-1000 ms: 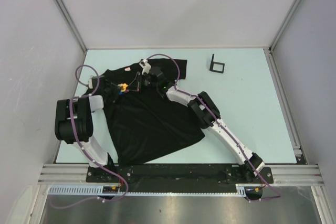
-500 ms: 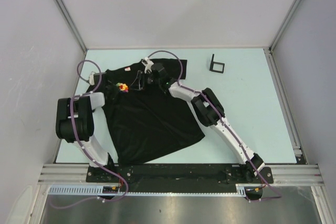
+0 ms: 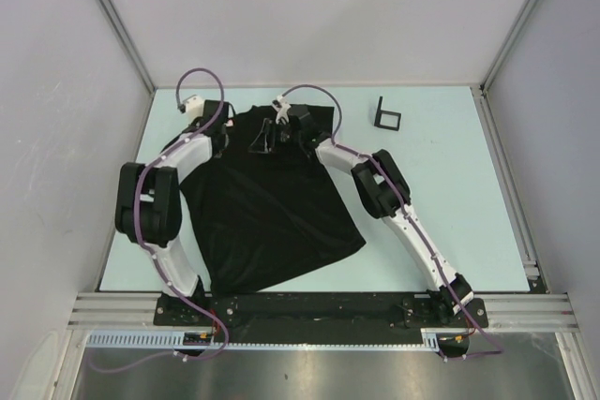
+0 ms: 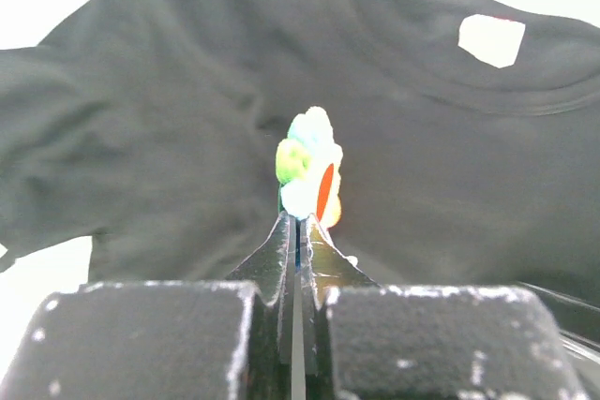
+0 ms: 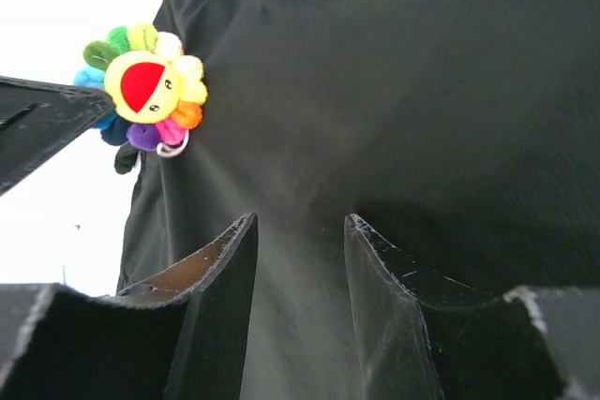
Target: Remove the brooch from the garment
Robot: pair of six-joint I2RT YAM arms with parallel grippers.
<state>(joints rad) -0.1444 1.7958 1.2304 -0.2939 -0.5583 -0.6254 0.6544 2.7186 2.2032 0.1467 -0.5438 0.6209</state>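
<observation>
Toward the far-left corner of the tabletop (image 3: pixel 450 166), my left pincer (image 4: pixel 298 222) has just clamped shut on the brooch (image 4: pixel 309 166) and lifted it off the garment (image 3: pixel 272 203). My right pincer (image 5: pixel 298 227) has let go, jaws apart, empty over the chest. The brooch looks free of the cloth, so removal is probably done.

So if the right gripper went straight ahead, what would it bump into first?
Probably the garment: its black cloth fills the view ahead of the open right gripper. The brooch sits off to one side.
</observation>
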